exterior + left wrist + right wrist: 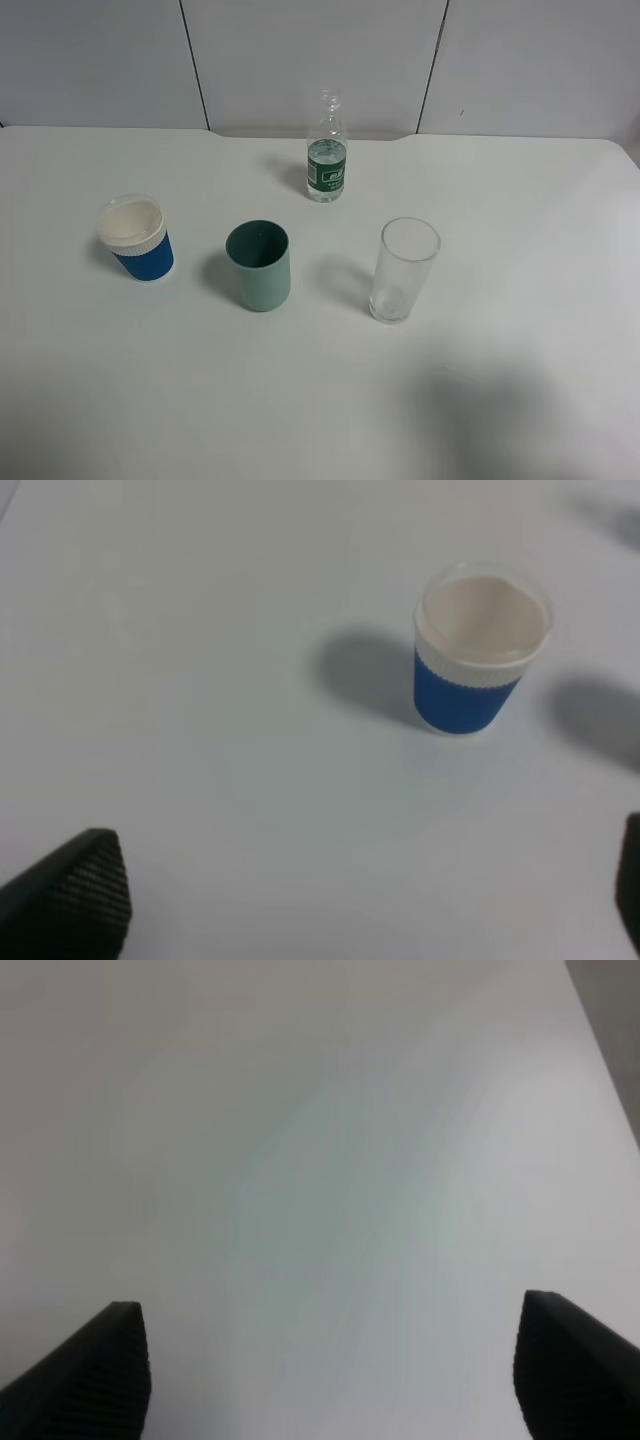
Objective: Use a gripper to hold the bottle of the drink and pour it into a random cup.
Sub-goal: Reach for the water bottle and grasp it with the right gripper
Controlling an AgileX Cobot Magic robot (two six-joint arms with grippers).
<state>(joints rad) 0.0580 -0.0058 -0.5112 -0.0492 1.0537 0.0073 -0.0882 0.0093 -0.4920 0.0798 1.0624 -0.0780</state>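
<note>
The bottle of the drink (326, 158) stands upright at the back of the white table (520, 200), clear with a green label and no cap. The tall transparent cup (403, 270) stands in front of it, slightly to the right. Neither arm shows in the exterior high view. In the left wrist view my left gripper (365, 900) is open with nothing between its black fingers (85, 890). My right gripper (335, 1355) is open too, its fingers (100, 1370) wide apart above bare table. The bottle and the clear cup are out of both wrist views.
A teal cup (259, 265) stands mid-table, left of the clear cup. A blue cup with a white rim (136, 238) stands at the left and also appears ahead of the left gripper as the blue cup (480, 650). A grey panelled wall (320, 60) backs the table.
</note>
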